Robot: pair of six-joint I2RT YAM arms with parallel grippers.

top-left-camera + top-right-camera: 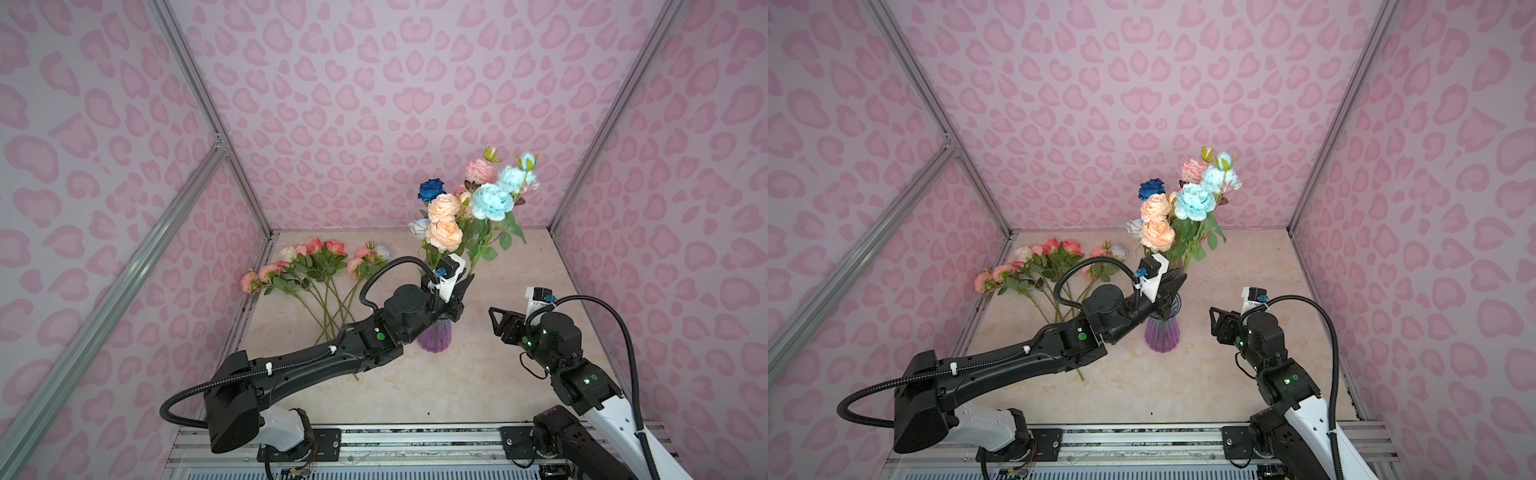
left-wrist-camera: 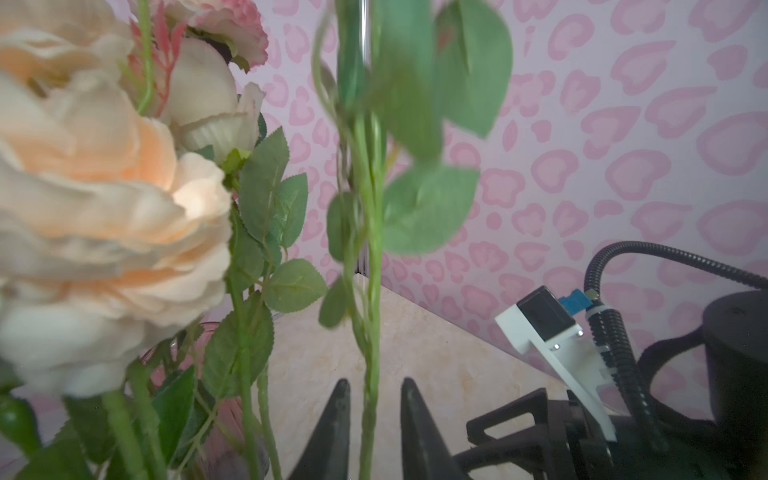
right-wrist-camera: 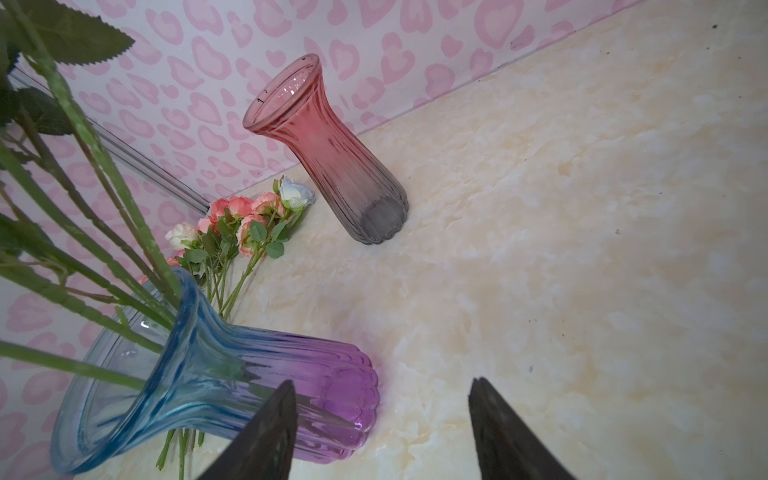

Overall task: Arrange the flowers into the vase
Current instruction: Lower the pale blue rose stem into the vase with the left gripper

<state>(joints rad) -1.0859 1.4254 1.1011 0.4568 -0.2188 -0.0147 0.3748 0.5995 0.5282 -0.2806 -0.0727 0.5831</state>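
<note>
My left tool (image 2: 372, 384) stands a little parted around one green stem (image 2: 371, 291), gripping nothing. My right tool (image 3: 383, 380) gapes wide and empty, just beside the blue-purple vase (image 3: 291, 374) holding tall flowers (image 1: 469, 199). Farther off, pink roses (image 1: 307, 266) lie on the tabletop (image 1: 415, 386), and an empty pink vase (image 3: 332, 145) stands beyond.

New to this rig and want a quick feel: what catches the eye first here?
The tall bouquet of peach, pale blue and deep blue roses stands in the blue-to-purple vase at the centre of the table. Loose pink roses lie at its far left corner, and the left gripper has its jaws apart either side of one green stem.
</note>
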